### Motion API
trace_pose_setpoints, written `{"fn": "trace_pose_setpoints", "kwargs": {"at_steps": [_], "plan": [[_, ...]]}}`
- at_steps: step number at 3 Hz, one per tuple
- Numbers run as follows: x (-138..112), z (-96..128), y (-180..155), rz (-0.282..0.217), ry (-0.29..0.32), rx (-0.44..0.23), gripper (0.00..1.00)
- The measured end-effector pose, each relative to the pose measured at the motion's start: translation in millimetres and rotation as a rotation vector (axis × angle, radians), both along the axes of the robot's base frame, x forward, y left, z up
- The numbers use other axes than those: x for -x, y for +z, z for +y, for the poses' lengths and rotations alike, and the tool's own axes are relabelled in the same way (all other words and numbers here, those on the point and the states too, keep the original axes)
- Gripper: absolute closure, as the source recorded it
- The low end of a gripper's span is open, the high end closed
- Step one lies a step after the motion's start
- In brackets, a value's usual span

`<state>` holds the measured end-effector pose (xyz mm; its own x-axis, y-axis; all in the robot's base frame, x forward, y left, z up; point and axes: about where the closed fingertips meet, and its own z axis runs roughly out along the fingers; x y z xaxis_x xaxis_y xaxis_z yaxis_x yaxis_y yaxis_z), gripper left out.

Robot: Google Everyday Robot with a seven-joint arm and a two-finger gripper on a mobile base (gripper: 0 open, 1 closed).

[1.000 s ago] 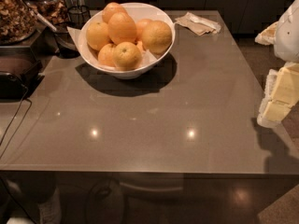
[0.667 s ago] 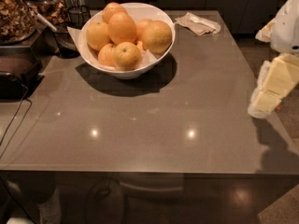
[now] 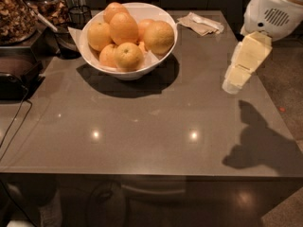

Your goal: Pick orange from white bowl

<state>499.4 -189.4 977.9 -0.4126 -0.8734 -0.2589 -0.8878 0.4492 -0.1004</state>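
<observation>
Plainly, the move ahead turns on one relation: the orange point(image 3: 124, 28) lies to the left of the gripper point(image 3: 235, 77) and somewhat farther back, with a broad stretch of bare grey table point(image 3: 142, 126) between them. The gripper hangs over the table's right edge, well apart from the fruit, its cream-coloured tip slanting down and to the left (roughly toward the bowl's side of the table). It is open; nothing shows in its hold.

The orange sits high in the white bowl point(image 3: 137, 71), toward the far side of the pile, touching the paler fruit around it and standing a little above them. The bowl is at the back of the table, a little left of centre. Being round, the orange has no long axis to line up with. I judge that the reach must travel left and away, then come down from above, since the flared rim and the neighbouring fruit close off the sides. A crumpled napkin point(image 3: 201, 22) lies just right of the bowl, seemingly near that line.
</observation>
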Motion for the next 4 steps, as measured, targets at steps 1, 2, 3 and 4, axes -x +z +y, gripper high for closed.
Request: {"fn": "trace_pose_setpoints", "kwargs": {"at_steps": [1,2,3,4], "plan": [[-5.6,3.0,2.4,-0.024,0.000,-0.008,0.00],[-28.7,19.6,3.4,-0.022,-0.036,-0.043,0.00],[-92.0,78.9,7.5,-0.004,-0.034,-0.023,0.00],[-100.5,87.4,10.6,-0.036,-0.028,-0.041,0.00]]}}
